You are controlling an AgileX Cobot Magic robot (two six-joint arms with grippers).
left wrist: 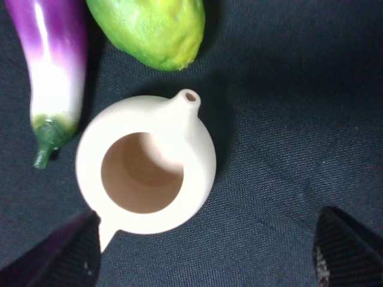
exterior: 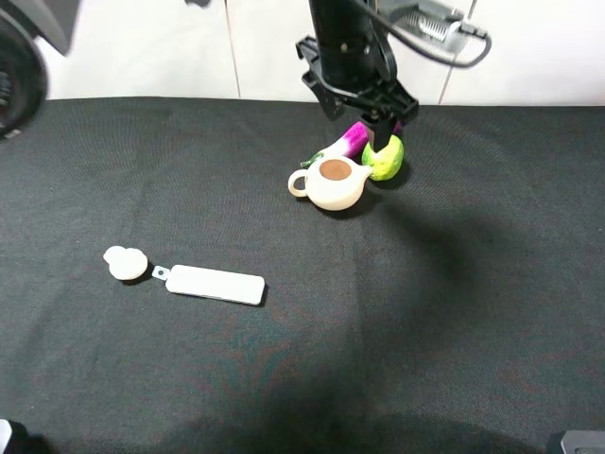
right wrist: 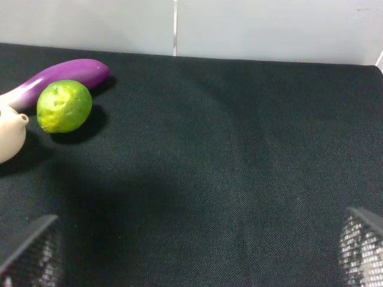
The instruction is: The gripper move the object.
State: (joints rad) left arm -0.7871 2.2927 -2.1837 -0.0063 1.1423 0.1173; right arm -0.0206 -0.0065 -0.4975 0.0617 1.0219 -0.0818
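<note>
there, upright teapot [left wrist: 192,160] just below the wide-open left gripper [left wrist: 206,254], beside an eggplant [left wrist: 54,66]

The teapot [exterior: 336,184] is cream, eggplant [exterior: 352,140] purple-white, fruit [exterior: 386,159] green, cloth [exterior: 425,312] black.

- The teapot [exterior: 333,183], small, round and cream-coloured, is standing upright and without lid on the black cloth [exterior: 425,312], at the far side near the middle. Its open mouth is showing a brown inside.
- The left gripper [exterior: 364,113], a black claw, is hanging just above the teapot, its fingers standing wide apart.
</note>
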